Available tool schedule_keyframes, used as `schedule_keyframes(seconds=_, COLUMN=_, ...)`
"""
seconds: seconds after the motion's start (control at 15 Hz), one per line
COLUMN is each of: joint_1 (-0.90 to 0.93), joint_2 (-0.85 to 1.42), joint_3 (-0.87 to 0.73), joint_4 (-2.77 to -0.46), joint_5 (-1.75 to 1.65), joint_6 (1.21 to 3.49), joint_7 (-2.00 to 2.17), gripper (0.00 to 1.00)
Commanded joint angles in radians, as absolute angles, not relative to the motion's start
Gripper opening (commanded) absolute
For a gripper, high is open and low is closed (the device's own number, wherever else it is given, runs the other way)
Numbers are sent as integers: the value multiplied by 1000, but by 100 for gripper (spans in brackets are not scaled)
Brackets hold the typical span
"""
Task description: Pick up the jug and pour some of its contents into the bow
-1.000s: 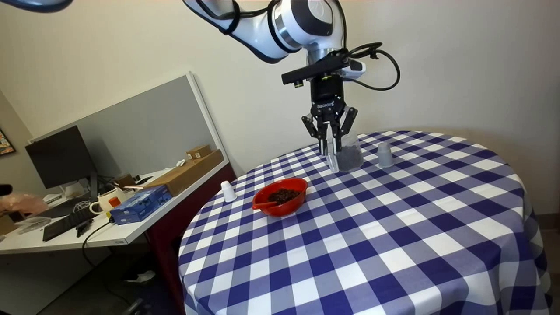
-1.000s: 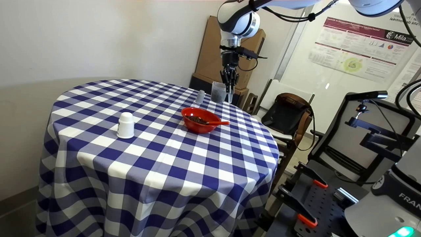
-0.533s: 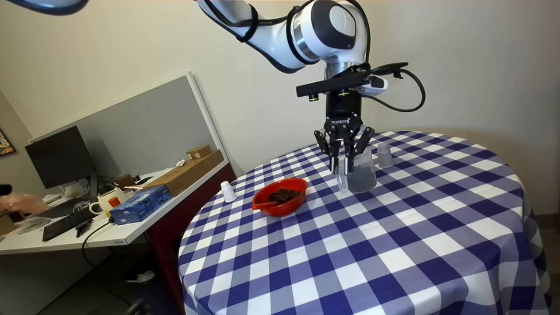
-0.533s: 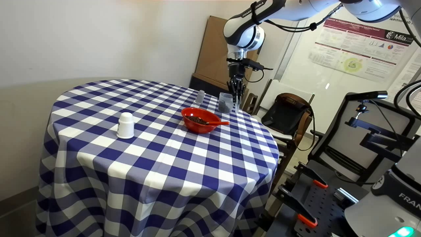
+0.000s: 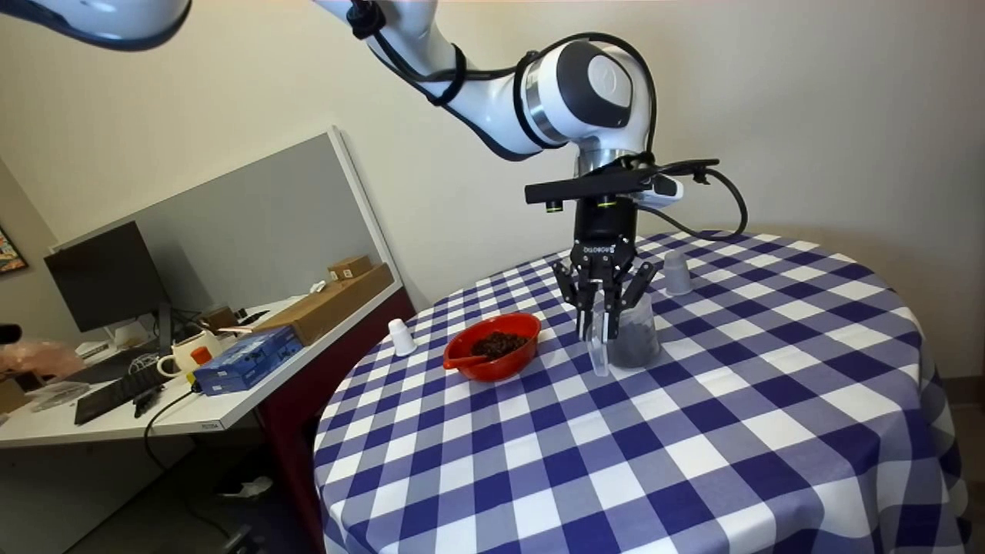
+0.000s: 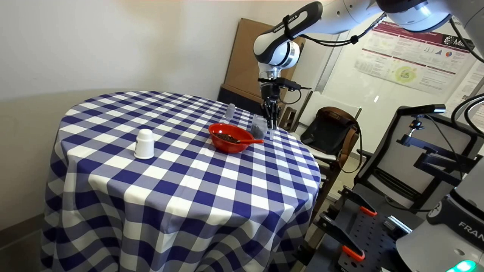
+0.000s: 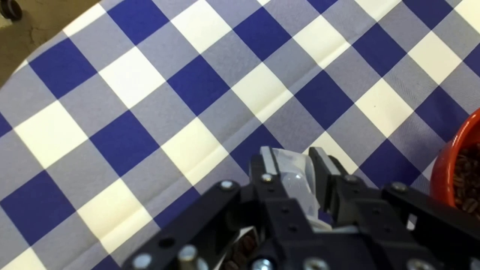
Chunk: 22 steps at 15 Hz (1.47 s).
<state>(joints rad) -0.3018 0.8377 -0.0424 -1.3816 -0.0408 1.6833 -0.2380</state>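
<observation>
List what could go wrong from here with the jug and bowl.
The end effector grips the jug only by its handle, so it could twist when tilted.
The red bowl already holds beans; overpouring might spill some.
A red utensil juts out of the bowl; the jug may knock it.

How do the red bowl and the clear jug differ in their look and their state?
The bowl is opaque red; the jug is see-through. The bowl is wide and low; the jug is narrower and looks taller. The gripper holds the jug by its handle; the bowl stands on the checked cloth with a red utensil in it. Both contain dark beans.
</observation>
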Motion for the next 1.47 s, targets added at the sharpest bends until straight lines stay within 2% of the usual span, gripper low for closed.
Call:
schedule_keyframes(seconds=0.0, joint_1=-290, joint_2=851, joint_3=-47, joint_4=-1376, joint_5=-20, joint_6=1680, joint_7=-254, gripper=54)
schedule_keyframes(seconds=0.4, joint_1=-270, joint_2=762, joint_3=-36, joint_4=-1437, joint_5=-21, joint_6=1702, joint_7=-255, gripper=95)
schedule_keyframes(seconds=0.47, joint_1=-256, joint_2=716, joint_3=-36, joint_4=-1473, joint_5=-30, joint_6=1717, joint_7=-250, gripper=99)
schedule_keyframes(seconds=0.93, joint_1=-91, joint_2=402, joint_3=-33, joint_4=-1729, joint_5=-115, joint_6=1740, joint_7=-115, gripper=100)
schedule_keyframes(seconds=1.27, joint_1=-10, joint_2=180, joint_3=-13, joint_4=-1959, joint_5=-29, joint_6=1873, joint_7=119, gripper=100)
schedule_keyframes(seconds=1.33, joint_1=-18, joint_2=303, joint_3=-17, joint_4=-1807, joint_5=-54, joint_6=1788, joint_7=50, gripper=100)
schedule_keyframes(seconds=1.4, joint_1=-10, joint_2=276, joint_3=-15, joint_4=-1833, joint_5=-54, joint_6=1795, joint_7=62, gripper=100)
